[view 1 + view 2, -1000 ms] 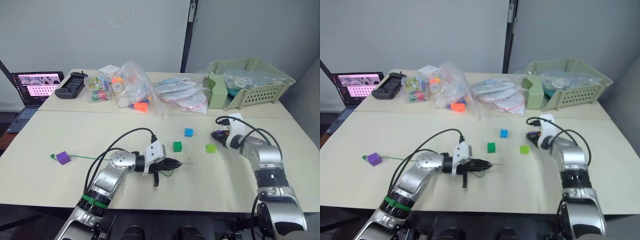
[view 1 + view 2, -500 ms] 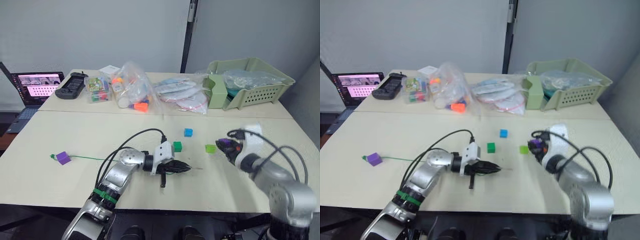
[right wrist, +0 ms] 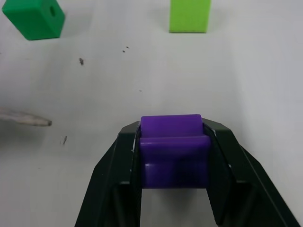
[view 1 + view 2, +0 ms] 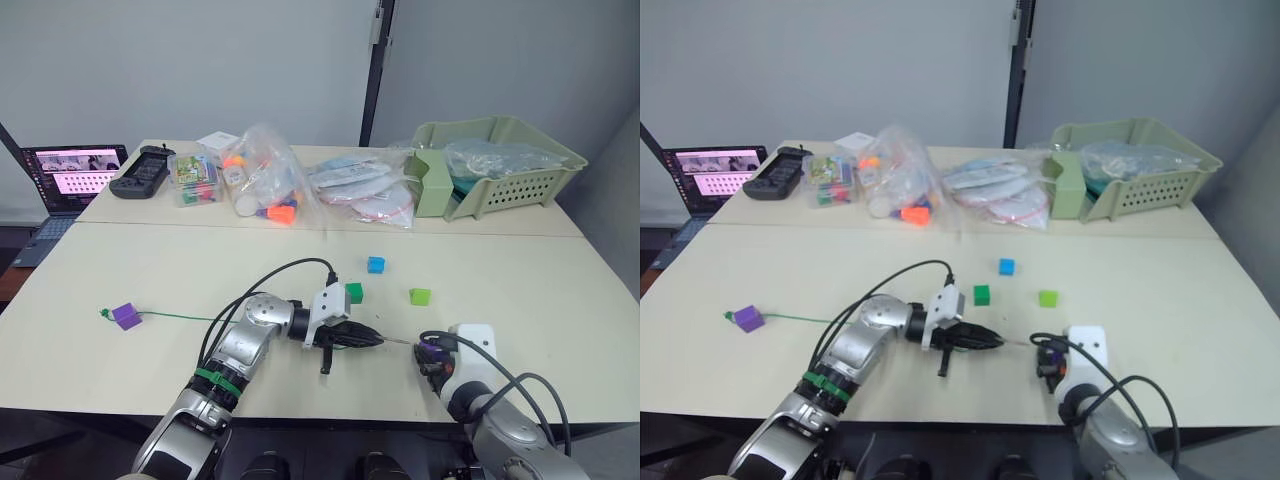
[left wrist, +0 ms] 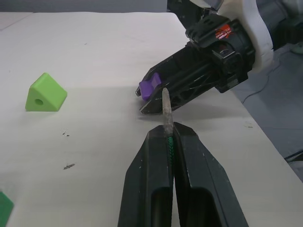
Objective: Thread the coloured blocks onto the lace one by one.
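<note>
My left gripper [image 4: 374, 340] is shut on the green lace [image 4: 180, 319] just behind its stiff grey tip [image 5: 165, 104], low over the table's front middle. The lace trails left to a purple block [image 4: 126, 316] threaded on its far end. My right gripper [image 3: 173, 128] is shut on a second purple block [image 3: 174, 151] and faces the tip from the right, a small gap away. On the table behind lie the dark green block [image 4: 354, 292], the blue block [image 4: 376, 264] and the lime green block [image 4: 420, 296].
A laptop [image 4: 68, 176] and a black controller [image 4: 142, 168] sit at the back left. Clear bags of toys [image 4: 268, 182] and flat packets [image 4: 362, 190] lie along the back middle. A pale green basket [image 4: 500, 165] stands at the back right.
My right gripper has carried its purple block from beside the lime green block forward and left, up to the lace tip. The left gripper has pushed the tip slightly right.
</note>
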